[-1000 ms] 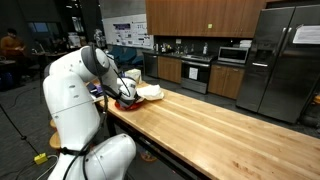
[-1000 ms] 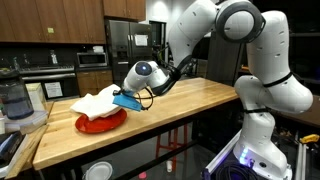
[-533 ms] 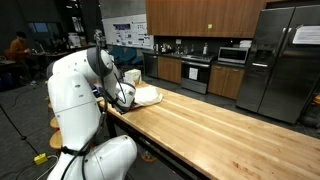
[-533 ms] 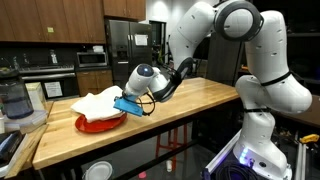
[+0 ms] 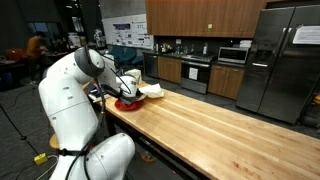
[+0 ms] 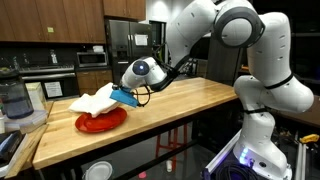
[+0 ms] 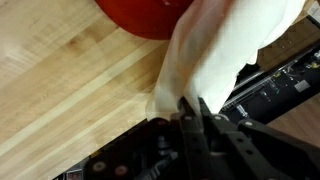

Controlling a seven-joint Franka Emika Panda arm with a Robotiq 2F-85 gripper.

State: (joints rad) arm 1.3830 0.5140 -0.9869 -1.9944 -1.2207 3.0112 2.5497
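Dark gripper (image 7: 192,110) at the bottom middle, jaws pinched tight on the lower tip of a white cloth (image 7: 225,50). From that pinch, cloth running up toward the top right corner of the picture, broad and softly folded, raised above the wooden surface (image 7: 70,85). Behind the cloth, part of a red plate (image 7: 140,14), cut off at the top, resting on the wood toward the surface's edge. Past that edge, at right, dark blurred equipment (image 7: 282,80), too unclear to name.
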